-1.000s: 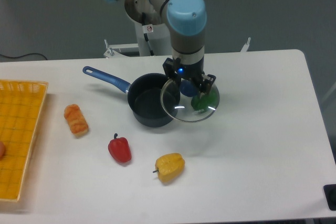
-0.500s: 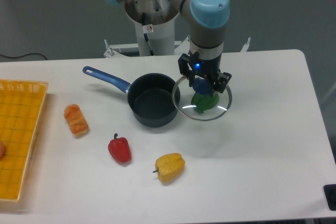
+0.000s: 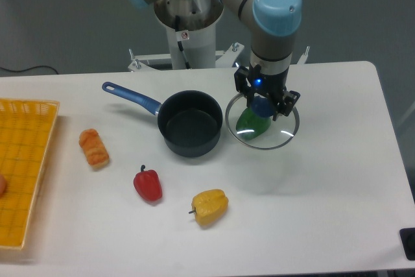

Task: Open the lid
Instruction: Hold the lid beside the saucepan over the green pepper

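Shifting right since 1 s ago, gripper (image 3: 263,106) is carrying the lid (image 3: 262,124) fully off the saucepan (image 3: 189,132); earlier the lid's left edge was still overlapping the pan mouth, now it's hanging just beside the pan's right rim, w/ a small gap showing. Fingers are clamping the blue knob (image 3: 261,106) at lid centre. Lid is sitting roughly level above the table (image 3: 324,180), w/ a green pepper (image 3: 251,123) showing through the glass. Pan is standing open, handle pointing up-left. Further out: red pepper (image 3: 148,185) & yellow pepper (image 3: 209,206) in front of the pan, orange item (image 3: 94,147) to the left, yellow basket (image 3: 24,167) at far left edge.
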Action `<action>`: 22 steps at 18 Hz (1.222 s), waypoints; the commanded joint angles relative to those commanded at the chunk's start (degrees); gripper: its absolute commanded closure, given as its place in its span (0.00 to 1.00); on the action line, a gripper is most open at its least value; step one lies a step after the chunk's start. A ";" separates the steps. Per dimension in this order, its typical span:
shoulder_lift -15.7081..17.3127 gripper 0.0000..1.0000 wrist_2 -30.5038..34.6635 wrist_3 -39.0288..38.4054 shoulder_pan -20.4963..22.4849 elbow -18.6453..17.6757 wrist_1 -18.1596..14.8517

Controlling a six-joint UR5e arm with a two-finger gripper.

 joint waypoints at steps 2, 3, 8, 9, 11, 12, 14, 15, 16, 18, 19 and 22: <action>-1.05 0.44 0.45 0.09 -0.09 0.87 0.26; -1.23 0.44 0.54 0.09 -0.09 1.49 0.18; -1.93 0.44 0.54 -0.17 -0.44 1.76 0.35; -1.93 0.44 0.54 -0.17 -0.44 1.76 0.27; -1.93 0.44 0.54 -0.17 -0.53 1.67 0.27; -1.93 0.44 0.62 -0.17 -0.53 1.67 0.27; -1.85 0.44 0.62 0.00 -0.44 1.58 0.18; -1.85 0.44 0.62 0.01 -0.44 1.58 0.18; -1.85 0.44 0.62 0.01 -0.53 1.50 0.27; -1.93 0.44 0.62 -0.08 -0.53 1.49 0.27; -1.93 0.44 0.62 -0.08 -0.53 1.49 0.27; -1.93 0.44 0.62 0.01 -0.62 1.49 0.27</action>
